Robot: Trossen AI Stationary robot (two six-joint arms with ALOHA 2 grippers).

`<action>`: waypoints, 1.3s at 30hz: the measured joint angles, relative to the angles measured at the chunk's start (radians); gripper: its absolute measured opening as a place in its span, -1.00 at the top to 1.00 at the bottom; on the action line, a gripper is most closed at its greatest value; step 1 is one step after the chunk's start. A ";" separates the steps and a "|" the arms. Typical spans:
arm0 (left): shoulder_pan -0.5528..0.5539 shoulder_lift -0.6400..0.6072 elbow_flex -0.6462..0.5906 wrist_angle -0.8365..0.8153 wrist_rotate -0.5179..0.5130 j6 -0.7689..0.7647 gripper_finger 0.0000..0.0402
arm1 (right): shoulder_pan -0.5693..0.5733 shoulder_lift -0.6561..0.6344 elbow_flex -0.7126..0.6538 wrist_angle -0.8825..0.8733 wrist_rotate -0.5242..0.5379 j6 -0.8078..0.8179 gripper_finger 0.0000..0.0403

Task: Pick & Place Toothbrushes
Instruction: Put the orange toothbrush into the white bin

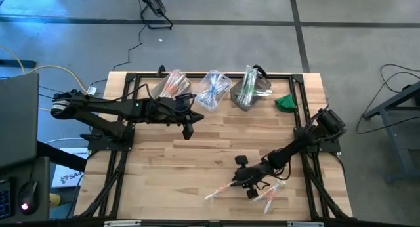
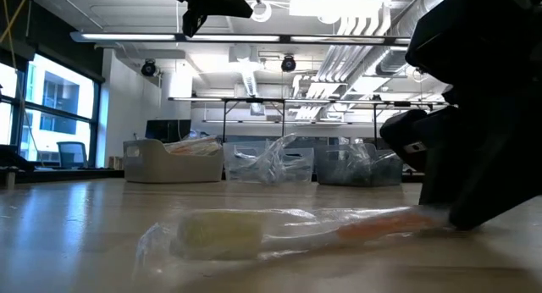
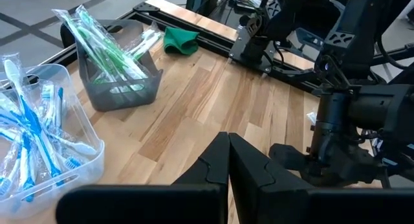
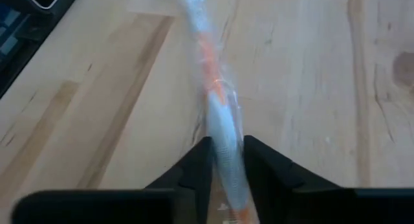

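Right wrist view puts my right gripper [image 4: 226, 160] astride an orange-handled toothbrush [image 4: 217, 101], one dark finger on each side of the wrapped handle, the gap between them barely wider than the brush. I judge the fingers are pinching in on it, but I cannot tell that they have a firm hold. The brush runs straight away from the fingers, its long axis square to the line between them, which is the alignment a pinch needs.

From overhead, the right gripper [image 1: 248, 181] sits low near the table's front edge, and the orange-handled toothbrush [image 1: 226, 187] lies nearly flat across the table, its free end trailing toward roughly 8 o'clock from the gripper. Two more loose toothbrushes [image 1: 270, 195] lie just beside it, toward 4 o'clock. The right arm reaches in from the table's right edge, stretched down at a shallow slant, wrist close to the wood.

Farther out, toward 12 o'clock, stand three bins: orange brushes [image 1: 172, 84], blue [image 1: 213, 89] and green [image 1: 249, 89]. The orange one is the farthest from this grip, so I expect a long diagonal carry.

My left gripper [image 1: 188, 130] hangs with fingers together and empty near the bins, well apart from the loose brushes; the right arm is plainly the nearer one.
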 joint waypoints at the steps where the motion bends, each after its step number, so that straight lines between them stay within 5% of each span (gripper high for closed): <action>1: 0.000 0.000 0.000 0.001 -0.001 0.000 1.00 | 0.000 0.000 0.000 0.000 0.003 0.001 0.65; 7: 0.000 0.000 0.000 0.002 -0.001 0.000 1.00 | -0.001 -0.005 -0.001 -0.005 0.002 0.029 0.92; 19: 0.000 -0.131 0.000 0.006 -0.041 0.000 1.00 | -0.003 -0.136 -0.003 -0.055 0.014 0.027 0.93; 31: 0.001 -0.240 0.000 0.004 -0.059 0.000 1.00 | -0.068 -0.486 -0.003 -0.112 0.221 -0.003 0.93; 39: 0.001 -0.229 0.000 0.010 -0.190 0.146 1.00 | -0.198 -0.699 -0.003 -0.095 0.288 -0.118 0.93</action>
